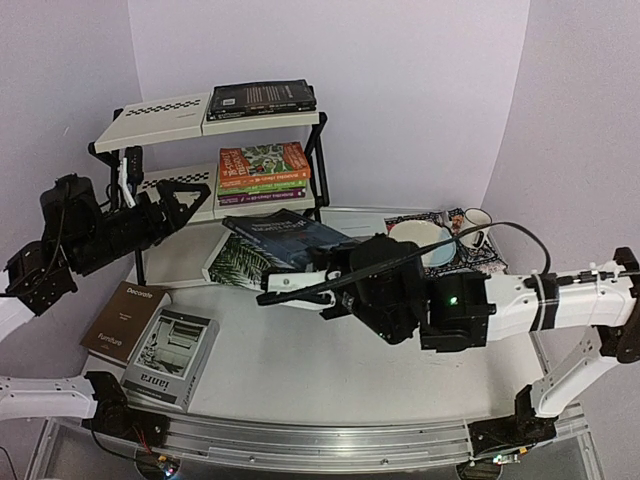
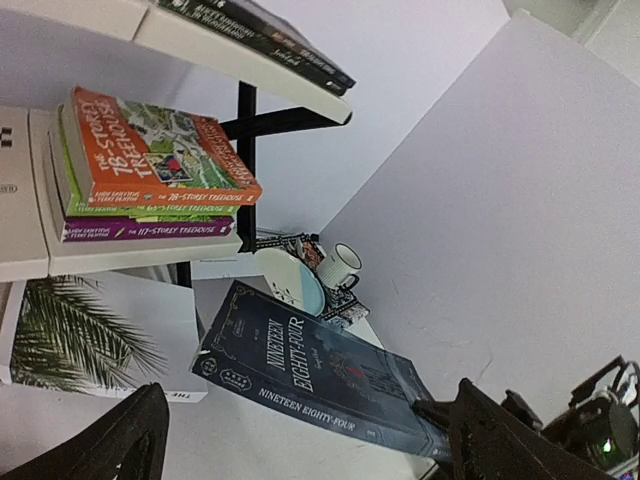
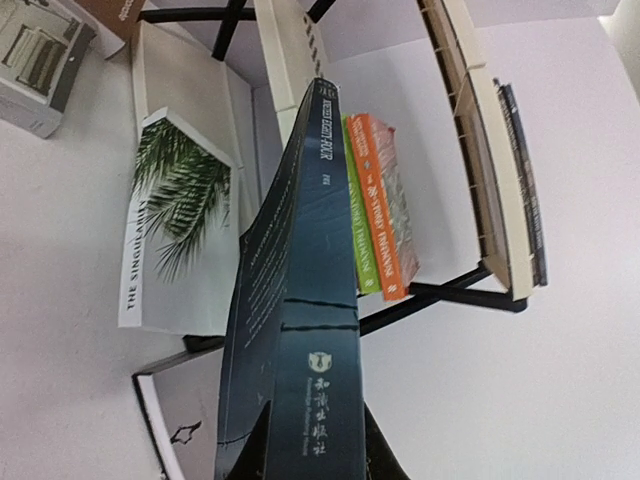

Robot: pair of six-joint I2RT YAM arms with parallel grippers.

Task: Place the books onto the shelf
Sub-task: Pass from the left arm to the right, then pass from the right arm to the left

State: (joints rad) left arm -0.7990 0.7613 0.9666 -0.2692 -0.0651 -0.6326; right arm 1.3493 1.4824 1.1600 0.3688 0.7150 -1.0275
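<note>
The shelf has a black frame and cream tiers edged with black checkered strips. Up top lies a black book with pale lettering. Below, an orange book with green cartoon art tops a green book and a purple book. The navy book carries white print. A white book bears green palm fronds. On the white table sit a brown book and a grey book.

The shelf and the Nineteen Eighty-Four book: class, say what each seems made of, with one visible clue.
The shelf: probably a black painted metal frame, given the thin crossed bars; the cream tiers are matte, plastic or coated board, unclear. The Nineteen Eighty-Four book: paperback with a slightly glossy card cover, bowing in the right gripper.
</note>
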